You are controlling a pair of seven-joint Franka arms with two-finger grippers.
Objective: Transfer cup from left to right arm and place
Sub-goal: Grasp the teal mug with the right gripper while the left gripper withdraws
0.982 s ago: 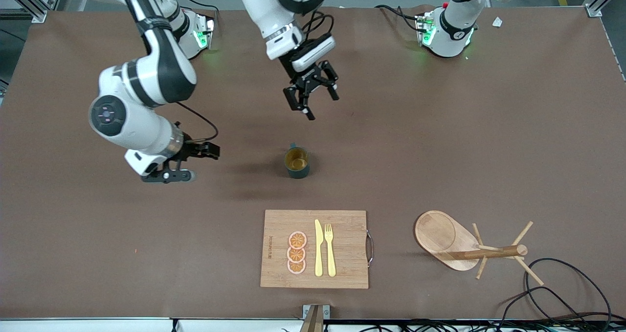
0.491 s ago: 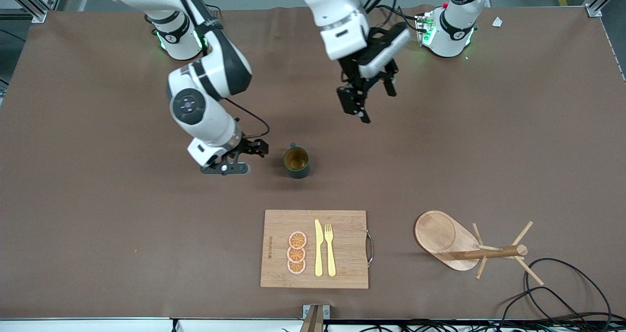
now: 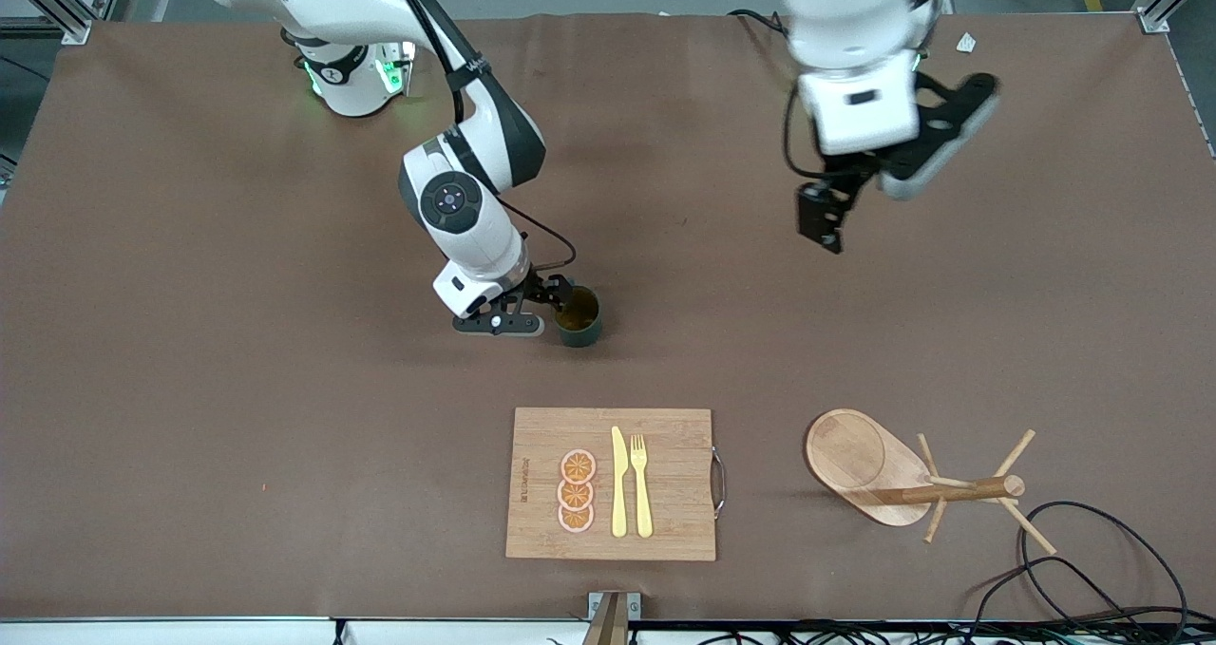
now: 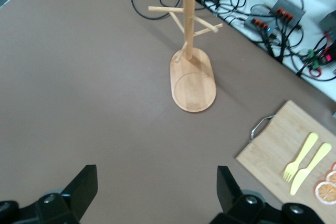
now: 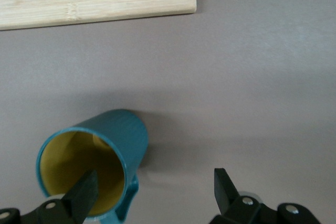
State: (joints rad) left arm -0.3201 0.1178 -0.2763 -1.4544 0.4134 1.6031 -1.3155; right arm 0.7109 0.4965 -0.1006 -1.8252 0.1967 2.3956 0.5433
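1. Right now my right gripper [image 3: 559, 295] sits low at the cup [image 3: 578, 316], jaws spread open; one finger [image 5: 84, 195] appears to hang over the cup's yellow mouth, though I cannot tell if it touches the rim.
2. That cup stands upright on the table [image 3: 190, 417], farther from the front camera than the cutting board [image 3: 611, 484].
3. On the board lie orange slices [image 3: 576, 491], a knife [image 3: 618, 483] and a fork [image 3: 641, 485].
4. My left gripper [image 3: 825, 216] hangs in the air over bare table, jaws wide open and empty, with the wooden mug tree [image 4: 192, 66] ahead of it.
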